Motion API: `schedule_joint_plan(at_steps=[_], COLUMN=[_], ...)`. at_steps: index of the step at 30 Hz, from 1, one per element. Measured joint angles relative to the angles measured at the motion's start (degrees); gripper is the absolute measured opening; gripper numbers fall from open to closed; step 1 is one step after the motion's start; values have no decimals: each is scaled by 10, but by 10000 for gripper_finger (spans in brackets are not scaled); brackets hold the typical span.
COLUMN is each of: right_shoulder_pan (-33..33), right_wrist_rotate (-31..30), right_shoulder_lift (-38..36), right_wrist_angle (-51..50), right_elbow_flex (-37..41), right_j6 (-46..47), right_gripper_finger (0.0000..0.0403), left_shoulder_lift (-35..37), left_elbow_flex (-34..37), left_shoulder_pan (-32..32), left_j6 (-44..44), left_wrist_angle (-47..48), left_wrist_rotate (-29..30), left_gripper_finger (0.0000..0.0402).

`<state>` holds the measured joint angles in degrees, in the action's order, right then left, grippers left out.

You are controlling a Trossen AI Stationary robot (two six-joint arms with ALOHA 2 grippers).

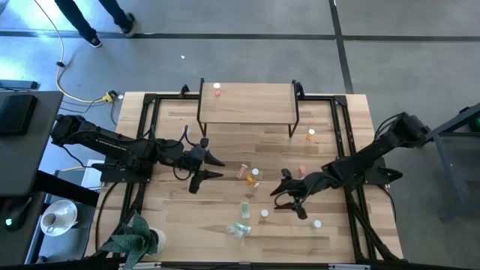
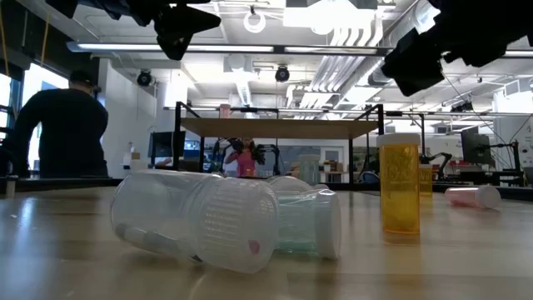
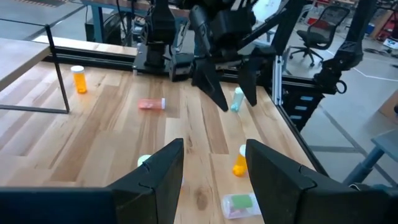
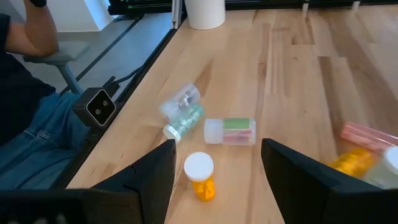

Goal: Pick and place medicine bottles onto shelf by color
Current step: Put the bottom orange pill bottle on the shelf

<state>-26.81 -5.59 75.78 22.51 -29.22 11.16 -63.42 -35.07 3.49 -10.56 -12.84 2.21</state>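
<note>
- The right pincer (image 1: 289, 201) hung over the near right part of the bench (image 1: 172, 232), its jaws wide apart and holding nothing.
- An orange bottle (image 4: 200, 177) stood upright just in front of it, white cap on top, a little to one side of the gap between the jaws.
- Because that bottle stood up, its long side ran up and down, so I judged the pincer would need to come down around it from above.
- A green bottle (image 4: 230, 131) lay on its side just past the orange one, and a clear bottle and another green one lay together near the bench edge.
- The left pincer (image 1: 212, 167) hung over the middle of the bench, jaws partly apart and empty.
- It pointed toward the right arm, with an orange bottle (image 3: 240, 162) and a green one (image 3: 239, 204) showing low between its jaws.
- The pink and orange bottles (image 1: 247, 174) in the middle lay between the two pincers, a bit nearer the left one.
- The upright orange bottle looked nearer the right pincer, so that arm seemed the likely one to take it.
- The shelf (image 1: 247, 101) stood at the far side of the bench, well apart from both pincers.
- One pink bottle (image 1: 217, 89) stood on its left end, and another orange bottle (image 1: 311, 135) stood on the bench near its right leg.
</note>
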Motion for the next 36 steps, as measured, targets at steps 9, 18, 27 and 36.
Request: schedule_joint_plan(at_steps=[9,18,27,36], right_shoulder_pan=[0,-17,-29,-29], right_wrist_rotate=[0,5,-24,-24], right_shoulder_lift=[94,155,189,230], right_wrist_angle=[108,181,194,228], right_elbow_flex=[0,0,0,-1], right_j6=[-7,-5,-7,-11], right_gripper_finger=[227,227,227,227], left_shoulder_lift=[0,0,0,0], left_elbow_flex=[0,0,0,0], left_shoulder_pan=[0,0,0,0], left_j6=[2,2,2,2], left_wrist_angle=[2,2,2,13], left_wrist_rotate=[2,1,2,1], left_gripper_finger=[165,165,165,165])
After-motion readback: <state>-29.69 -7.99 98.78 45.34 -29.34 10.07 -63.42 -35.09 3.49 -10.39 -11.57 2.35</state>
